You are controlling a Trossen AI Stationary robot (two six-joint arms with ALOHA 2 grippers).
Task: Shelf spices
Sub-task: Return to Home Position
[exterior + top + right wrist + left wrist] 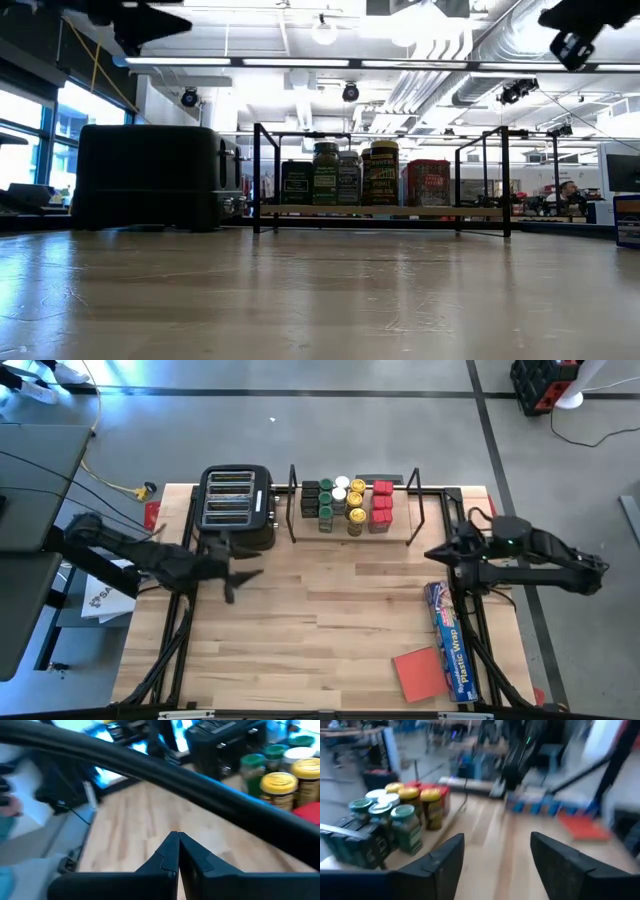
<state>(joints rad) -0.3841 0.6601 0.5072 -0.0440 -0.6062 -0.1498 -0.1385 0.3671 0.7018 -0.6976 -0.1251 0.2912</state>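
High view: we find the spices (347, 505) grouped on the shelf (411, 510). The left gripper (248, 566) hangs before one end of the shelf, the right gripper (432, 554) before the other.
Low view: the jars stand upright on the shelf's board.
Left wrist view: fingers (442, 862) spread wide — nothing held.
Right wrist view: fingers (167, 855) pressed together — empty.

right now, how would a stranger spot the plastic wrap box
On the wooden table, look to the right side, away from the shelf. The plastic wrap box lies there: long, narrow and blue, unlike the flat red square pad beside it.
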